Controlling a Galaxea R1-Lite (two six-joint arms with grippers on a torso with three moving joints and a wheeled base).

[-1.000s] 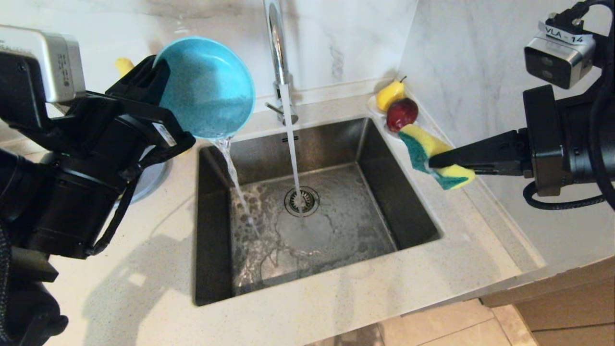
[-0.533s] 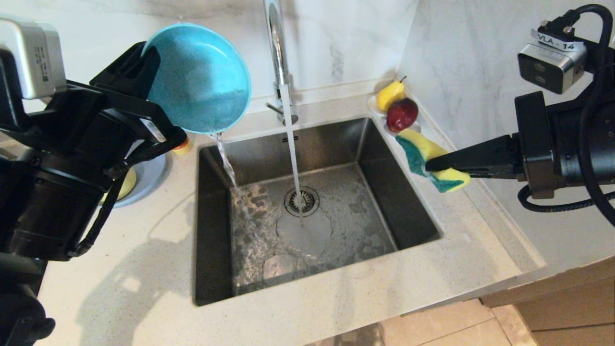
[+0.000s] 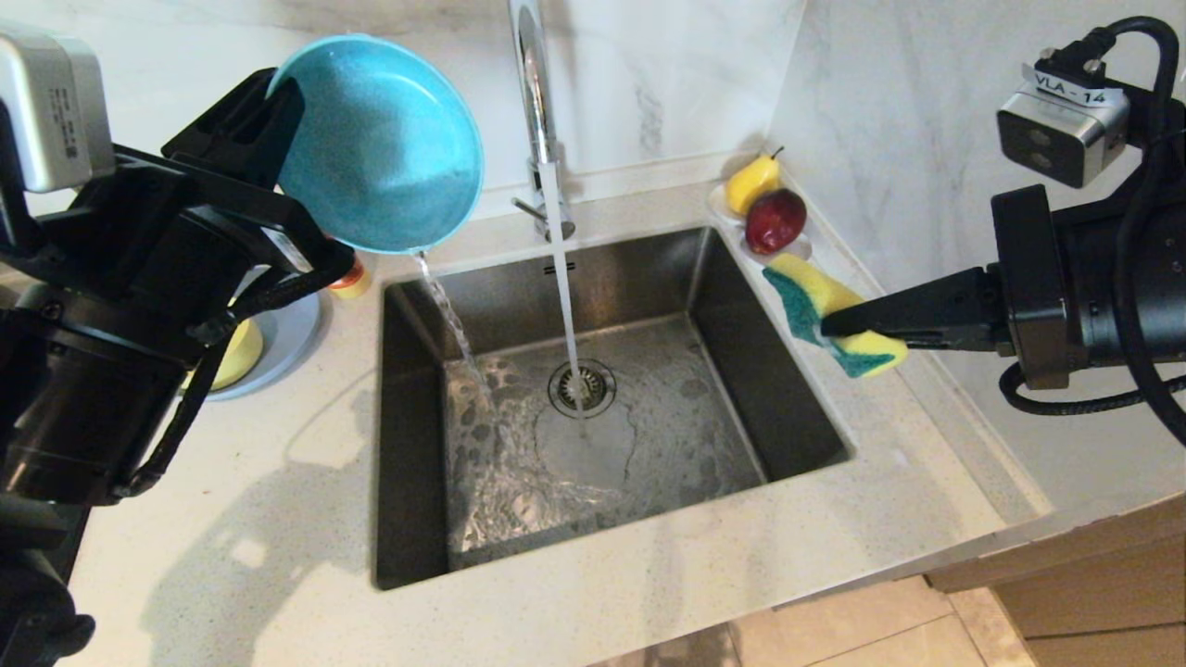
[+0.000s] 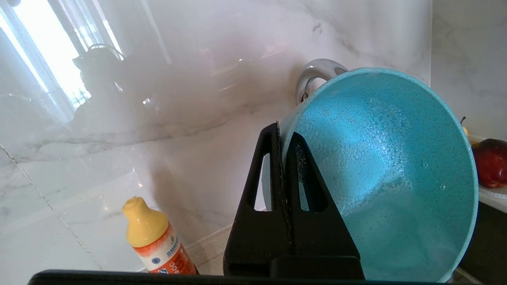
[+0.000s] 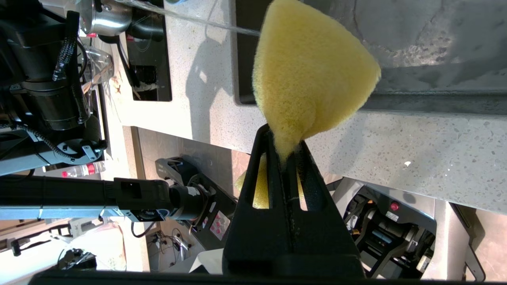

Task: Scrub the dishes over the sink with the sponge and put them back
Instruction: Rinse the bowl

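The small teal-blue bowl [image 3: 389, 148] hangs tilted above the back left corner of the sink [image 3: 723, 306], and a thin stream of water runs from its lower rim into the basin. My left gripper [image 3: 273, 106] is shut on the bowl's rim [image 4: 388, 170], one finger inside and one outside [image 4: 282, 132]. My right gripper [image 3: 834, 321] is shut on the yellow and green sponge [image 3: 815, 283], held level above the sink's right edge. The sponge [image 5: 313, 75] bulges out beyond the fingertips [image 5: 283, 142]. A pale yellow bowl [image 3: 236, 352] sits on the grey-blue plate [image 3: 292, 338] behind my left arm.
The chrome faucet [image 3: 537, 111] runs water straight onto the drain [image 3: 581, 387]. An orange detergent bottle [image 4: 154, 241] stands by the back wall left of the sink. A white dish with a pear and a red fruit [image 3: 764, 208] sits at the sink's back right corner.
My left gripper has raised the teal bowl a little, up and to the left, while water keeps pouring from it. The right gripper with the sponge has stayed nearly still.
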